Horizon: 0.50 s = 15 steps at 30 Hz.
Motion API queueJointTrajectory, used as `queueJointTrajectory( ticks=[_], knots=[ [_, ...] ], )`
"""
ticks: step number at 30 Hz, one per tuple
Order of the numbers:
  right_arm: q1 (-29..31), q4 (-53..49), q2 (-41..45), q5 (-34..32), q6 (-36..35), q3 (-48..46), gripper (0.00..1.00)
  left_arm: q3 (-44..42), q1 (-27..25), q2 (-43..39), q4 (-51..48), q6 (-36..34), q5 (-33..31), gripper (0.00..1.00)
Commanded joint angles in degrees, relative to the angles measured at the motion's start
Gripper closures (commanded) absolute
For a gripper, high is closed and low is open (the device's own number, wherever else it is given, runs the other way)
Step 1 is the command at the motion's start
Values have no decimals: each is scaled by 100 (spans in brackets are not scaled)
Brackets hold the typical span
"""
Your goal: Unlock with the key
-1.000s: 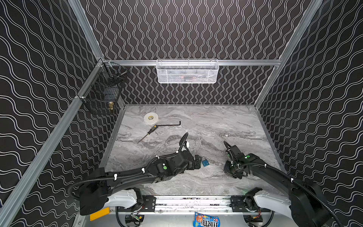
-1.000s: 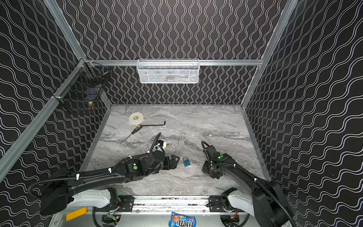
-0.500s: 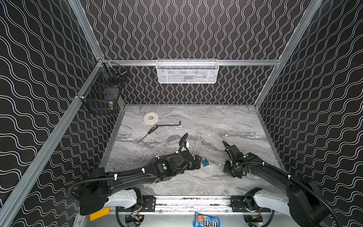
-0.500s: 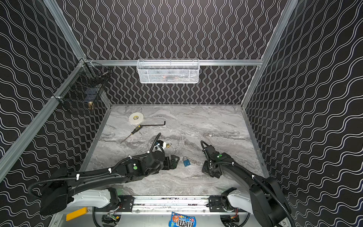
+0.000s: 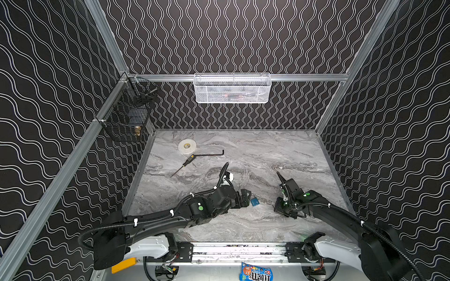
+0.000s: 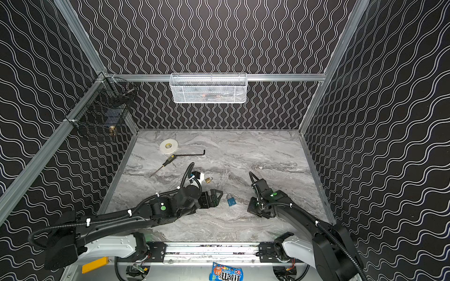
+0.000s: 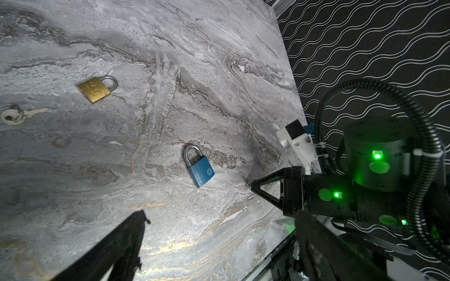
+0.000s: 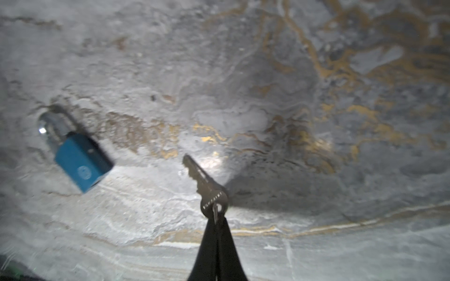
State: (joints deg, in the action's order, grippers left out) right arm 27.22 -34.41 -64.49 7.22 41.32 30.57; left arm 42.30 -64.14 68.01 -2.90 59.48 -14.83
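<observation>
Right fingers [image 8: 207, 255] newly tight on key [image 8: 207, 187]

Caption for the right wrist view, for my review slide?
Right pincer clamps the key by its head; the blue padlock lies apart from it on the marble table.

The padlock [image 5: 254, 202] lies on the table [image 5: 292, 150] between my grippers, just right of the left gripper [image 6: 215, 198]. My right gripper [image 8: 215, 220] pinches the key [image 8: 207, 189], right of the padlock. Behind lie a second padlock [image 6: 208, 180], then the screwdriver [image 5: 185, 164], hex key [image 5: 209, 154] and tape [image 5: 187, 146].
</observation>
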Motion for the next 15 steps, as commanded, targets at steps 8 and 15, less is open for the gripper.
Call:
queueJointTrajectory(
  ticks=[8,15],
  knots=[
    [2,86,643,572,-296,379,100,-70,-3,29,824,1098,-55,1],
    [2,61,1043,799,-490,695,100,158,-11,340,1218,1733,10,1]
  ],
)
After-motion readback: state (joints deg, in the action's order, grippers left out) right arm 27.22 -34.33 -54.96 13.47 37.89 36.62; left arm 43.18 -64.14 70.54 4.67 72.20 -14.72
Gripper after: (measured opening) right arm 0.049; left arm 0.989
